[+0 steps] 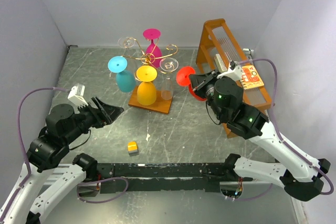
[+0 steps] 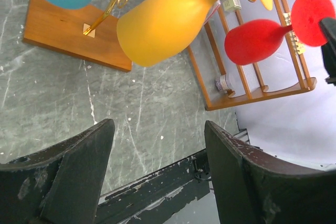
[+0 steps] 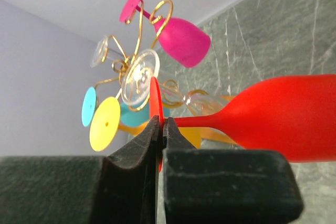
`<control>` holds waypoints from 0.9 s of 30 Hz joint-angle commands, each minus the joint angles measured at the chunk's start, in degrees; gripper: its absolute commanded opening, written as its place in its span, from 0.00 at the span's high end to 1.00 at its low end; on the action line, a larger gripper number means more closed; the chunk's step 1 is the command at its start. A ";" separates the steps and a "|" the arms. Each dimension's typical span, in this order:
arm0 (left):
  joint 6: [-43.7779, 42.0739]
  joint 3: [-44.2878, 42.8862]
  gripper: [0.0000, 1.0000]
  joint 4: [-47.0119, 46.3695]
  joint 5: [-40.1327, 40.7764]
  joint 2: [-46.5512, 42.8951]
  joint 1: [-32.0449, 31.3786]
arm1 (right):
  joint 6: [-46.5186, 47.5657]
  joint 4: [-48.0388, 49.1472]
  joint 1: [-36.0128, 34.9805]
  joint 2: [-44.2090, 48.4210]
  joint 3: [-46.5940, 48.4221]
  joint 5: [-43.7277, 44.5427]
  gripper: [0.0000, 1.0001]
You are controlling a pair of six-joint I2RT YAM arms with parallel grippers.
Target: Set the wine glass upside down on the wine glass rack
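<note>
The red wine glass [image 1: 185, 75] hangs in the air just right of the wine glass rack [image 1: 152, 55], a gold wire tree on a flat wooden base [image 1: 159, 106]. My right gripper [image 1: 193, 81] is shut on the rim of its round foot [image 3: 154, 98], and the bowl [image 3: 294, 116] points down. The left wrist view shows the red wine glass [image 2: 257, 40] upside down, apart from the rack. Pink [image 1: 153, 51], blue [image 1: 124, 78], yellow [image 1: 146, 90] and clear [image 1: 167, 88] glasses hang upside down on the rack. My left gripper [image 1: 113, 111] stands open and empty, left of the rack base.
A tall orange wooden slatted frame [image 1: 226, 40] stands at the back right, close behind my right gripper. A small yellow block [image 1: 133, 147] lies on the table near the front. The walls close in behind and on both sides.
</note>
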State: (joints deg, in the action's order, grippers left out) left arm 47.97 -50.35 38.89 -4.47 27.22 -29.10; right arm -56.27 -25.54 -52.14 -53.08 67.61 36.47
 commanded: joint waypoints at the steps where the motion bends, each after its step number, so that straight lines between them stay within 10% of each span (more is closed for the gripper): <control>1: -0.86 1.30 0.21 -0.22 2.20 -0.48 -0.24 | 2.29 9.68 2.25 -1.05 0.44 0.94 1.00; 27: 0.33 2.01 0.21 -1.51 2.18 -2.34 -0.25 | 11.20 26.85 16.55 -28.58 17.38 -16.29 1.00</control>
State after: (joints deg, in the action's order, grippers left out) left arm 48.01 -48.14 39.16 -3.16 25.71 -29.10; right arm -45.60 -1.76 -37.67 -80.16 81.49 24.47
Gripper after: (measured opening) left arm 0.792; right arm 0.013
